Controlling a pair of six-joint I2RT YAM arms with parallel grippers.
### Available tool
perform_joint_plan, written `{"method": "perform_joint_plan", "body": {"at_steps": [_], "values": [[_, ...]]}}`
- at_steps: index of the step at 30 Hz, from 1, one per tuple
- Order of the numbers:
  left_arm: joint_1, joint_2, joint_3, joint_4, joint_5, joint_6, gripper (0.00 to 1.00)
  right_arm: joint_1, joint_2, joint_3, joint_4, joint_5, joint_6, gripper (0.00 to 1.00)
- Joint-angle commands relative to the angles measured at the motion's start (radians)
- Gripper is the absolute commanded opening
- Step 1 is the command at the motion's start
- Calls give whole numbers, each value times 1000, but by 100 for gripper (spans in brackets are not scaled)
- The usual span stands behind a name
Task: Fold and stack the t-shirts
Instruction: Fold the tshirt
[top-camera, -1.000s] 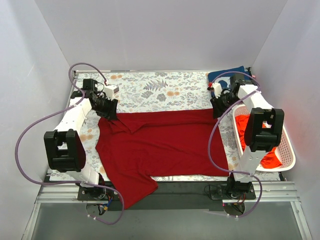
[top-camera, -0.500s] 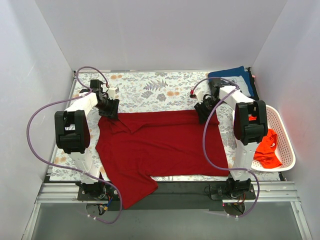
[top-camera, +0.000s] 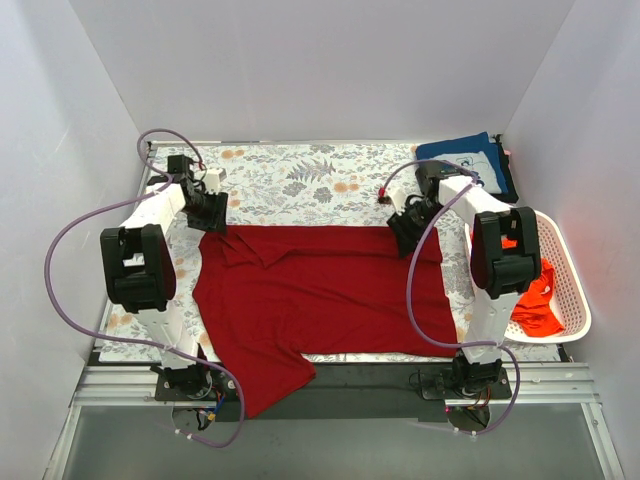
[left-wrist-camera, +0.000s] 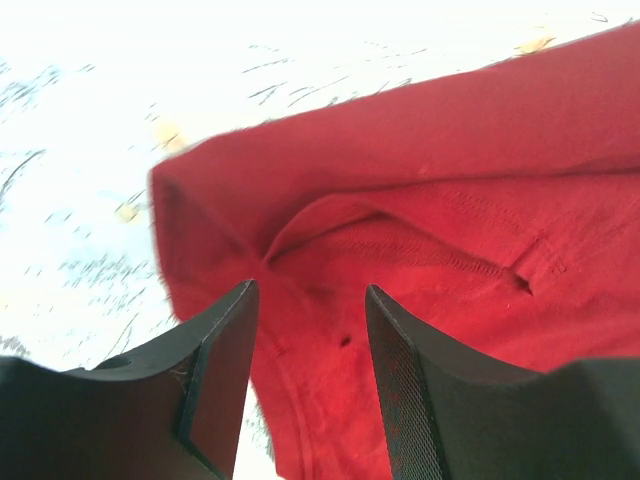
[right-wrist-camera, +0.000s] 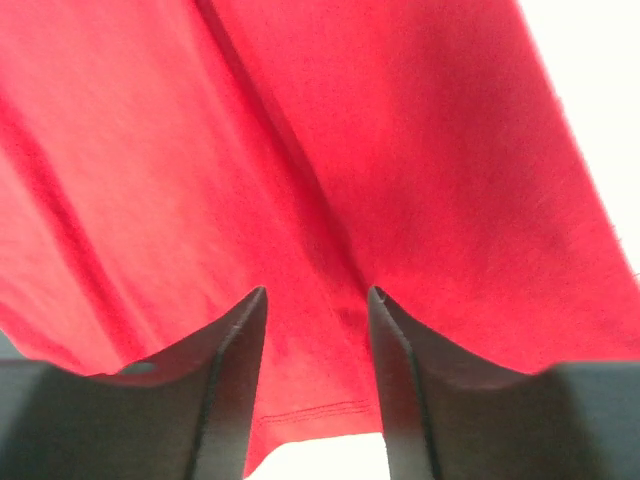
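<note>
At far edge of dark red t-shirt (top-camera: 320, 290), left claw (left-wrist-camera: 308, 292), right claw (right-wrist-camera: 317, 293), agape.

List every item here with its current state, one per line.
dark red t-shirt, spread out unfolded, one sleeve draped past the near edge of the table cloth
navy t-shirt, folded, at the far right corner
orange-red t-shirt, crumpled in the basket
basket, upright, holding one shirt
left end effector, open, over the red shirt's far left corner
right end effector, open, over its far right edge

Dark red t-shirt (top-camera: 330, 290) — soft matt cloth; basket (top-camera: 572, 300) — white perforated plastic; floral table cloth (top-camera: 300, 180) matt.
</note>
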Motion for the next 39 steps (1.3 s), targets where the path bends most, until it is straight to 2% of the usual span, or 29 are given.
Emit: {"method": "perform_joint_plan", "body": {"at_steps": [1,5,10,13,18,22,29,36,39], "values": [[43,-73,45,-28,28,-24,46,56,-64,127,-11,-95,8,55],[52,-58,60,-28,31,-41,46,140,-22,231,56,-193,117,53],[52,-15,69,-3,35,-69,45,316,63,331,207,-193,238,50],[52,25,100,-8,55,-87,42,413,101,359,322,-170,298,50],[52,59,123,-11,71,-103,35,560,134,356,512,-75,308,49],[54,68,126,-17,75,-109,35,668,192,374,561,8,311,49],[57,79,144,-29,82,-110,35,742,318,453,606,94,346,50],[60,77,151,-34,71,-90,36,746,411,535,615,140,372,51],[60,81,154,-31,69,-86,36,746,423,530,614,140,372,45]]}}
